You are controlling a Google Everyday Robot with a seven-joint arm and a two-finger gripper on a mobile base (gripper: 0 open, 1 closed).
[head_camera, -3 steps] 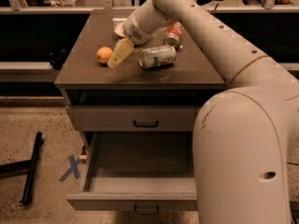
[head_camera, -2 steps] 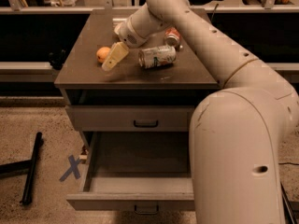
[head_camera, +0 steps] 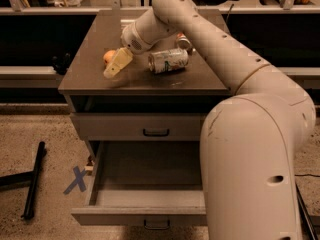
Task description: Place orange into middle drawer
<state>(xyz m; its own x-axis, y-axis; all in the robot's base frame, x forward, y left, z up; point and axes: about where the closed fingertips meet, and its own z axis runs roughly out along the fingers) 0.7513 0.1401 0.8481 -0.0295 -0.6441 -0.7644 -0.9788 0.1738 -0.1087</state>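
Note:
The orange [head_camera: 108, 56] sits on the cabinet top near its left side, partly hidden behind my gripper [head_camera: 116, 65]. The gripper's pale fingers point down and left, right in front of the orange and about touching it. The middle drawer [head_camera: 145, 188] is the lowest one; it is pulled out and open, and its tray shows nothing inside.
A silver-green can [head_camera: 168, 60] lies on its side on the cabinet top [head_camera: 150, 81], right of the gripper. A second can [head_camera: 183, 41] lies behind my arm. The drawer above [head_camera: 150, 127] is shut. A blue X mark [head_camera: 76, 179] and a black bar [head_camera: 33, 182] are on the floor at left.
The gripper has moved left and down across the cabinet top, and now covers part of the orange. The cans and the drawer have not moved.

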